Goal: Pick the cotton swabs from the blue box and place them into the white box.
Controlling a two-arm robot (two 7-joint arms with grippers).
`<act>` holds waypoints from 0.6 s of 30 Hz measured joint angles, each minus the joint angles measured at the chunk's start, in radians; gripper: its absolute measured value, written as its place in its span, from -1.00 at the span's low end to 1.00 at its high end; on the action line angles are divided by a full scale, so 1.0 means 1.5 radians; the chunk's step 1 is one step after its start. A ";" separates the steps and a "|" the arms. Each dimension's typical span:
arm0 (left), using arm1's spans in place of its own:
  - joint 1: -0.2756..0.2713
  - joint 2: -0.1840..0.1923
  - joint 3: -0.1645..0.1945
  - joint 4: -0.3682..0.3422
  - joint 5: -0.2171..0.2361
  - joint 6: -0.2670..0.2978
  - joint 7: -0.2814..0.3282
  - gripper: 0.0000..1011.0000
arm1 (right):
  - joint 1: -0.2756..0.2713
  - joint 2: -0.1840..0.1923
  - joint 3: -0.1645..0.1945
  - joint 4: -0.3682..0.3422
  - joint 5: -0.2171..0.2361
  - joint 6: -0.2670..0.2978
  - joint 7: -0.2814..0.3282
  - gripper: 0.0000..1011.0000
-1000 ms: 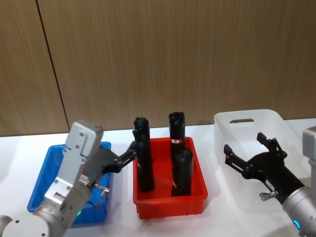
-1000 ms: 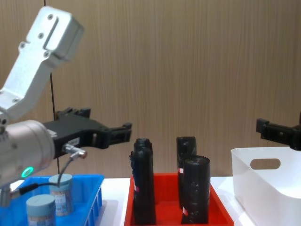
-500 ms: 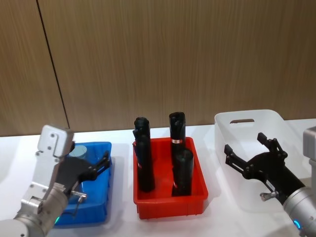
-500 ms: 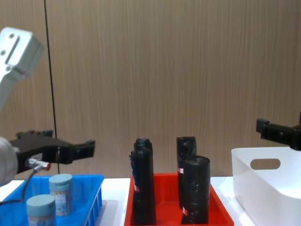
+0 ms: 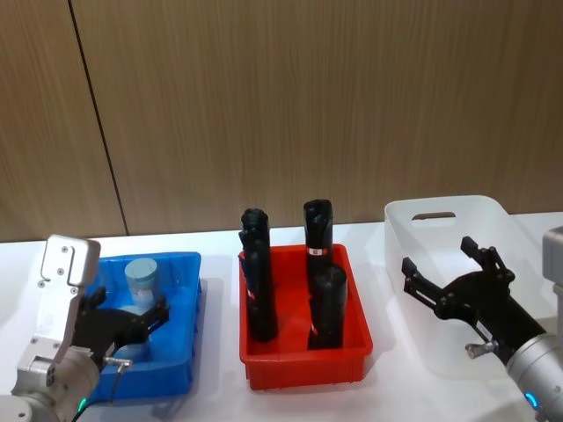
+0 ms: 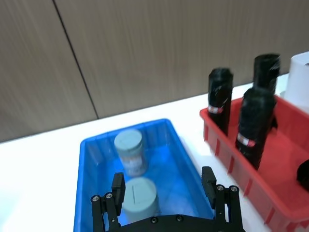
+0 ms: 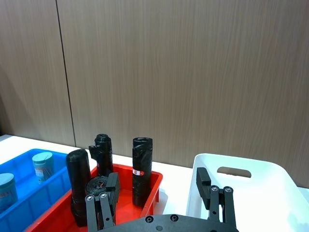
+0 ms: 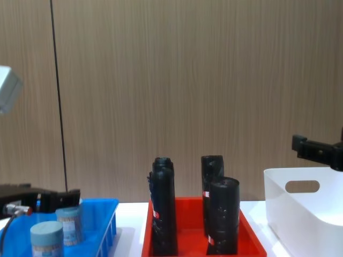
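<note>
**While nothing is in hand: pick pending on the left**

Since both jars sit in the crate, I judge the transfer not yet under way. Two small clear plastic cotton swab jars with pale blue-grey round lids stand upright in the bright blue slotted plastic crate, lower left of head view. Long axes vertical, lids up.

Left gripper hangs low over the crate's near end, fingers spread wide, holding nothing. In left wrist view the near jar sits just ahead of the palm, between the two fingers but closer to one finger. The far jar is behind it, apart. I can't tell whether the fingertips are below lid height.

Right gripper is spread and empty over the deep smooth white plastic bin, right of head view, beyond the red plastic tray of tall black rolls. Left arm is far nearer.

My read: centre on the near jar, then a short push forward and down to straddle its side. Off-centre, a finger could tip it.
</note>
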 joint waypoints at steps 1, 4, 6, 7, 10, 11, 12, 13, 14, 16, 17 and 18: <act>0.000 -0.001 -0.001 0.002 -0.004 0.005 0.002 0.99 | 0.000 0.000 0.000 0.000 0.000 0.000 0.000 0.98; -0.005 -0.005 -0.003 0.015 -0.015 0.019 0.008 0.99 | 0.000 0.000 0.000 0.000 0.000 0.000 0.000 0.98; -0.009 -0.008 -0.005 0.024 -0.022 0.030 0.011 0.99 | 0.000 0.000 0.000 0.000 0.000 0.000 0.000 0.98; -0.009 -0.008 -0.005 0.024 -0.022 0.030 0.011 0.99 | 0.000 0.000 0.000 0.000 0.000 0.000 0.000 0.98; -0.017 -0.013 -0.007 0.042 -0.029 0.045 0.014 0.99 | 0.000 0.000 0.000 0.000 0.000 0.000 0.000 0.98; -0.018 -0.015 -0.008 0.046 -0.031 0.047 0.015 0.99 | 0.000 0.000 0.000 0.000 0.000 0.000 0.000 0.98; -0.021 -0.017 -0.009 0.053 -0.034 0.053 0.016 0.99 | 0.000 0.000 0.000 0.000 0.000 0.000 0.000 0.98; -0.023 -0.018 -0.009 0.057 -0.035 0.055 0.016 0.99 | 0.000 0.000 0.000 0.000 0.000 0.000 0.000 0.98; -0.024 -0.018 -0.010 0.060 -0.036 0.057 0.016 0.99 | 0.000 0.000 0.000 0.000 0.000 0.000 0.000 0.98; -0.030 -0.021 -0.012 0.071 -0.038 0.063 0.016 0.99 | 0.000 0.000 0.000 0.000 0.000 0.000 0.000 0.98; -0.032 -0.022 -0.012 0.074 -0.039 0.064 0.016 0.99 | 0.000 0.000 0.000 0.000 0.000 0.000 0.000 0.98; -0.034 -0.023 -0.013 0.079 -0.039 0.065 0.016 0.99 | 0.000 0.000 0.000 0.000 0.000 0.000 0.000 0.98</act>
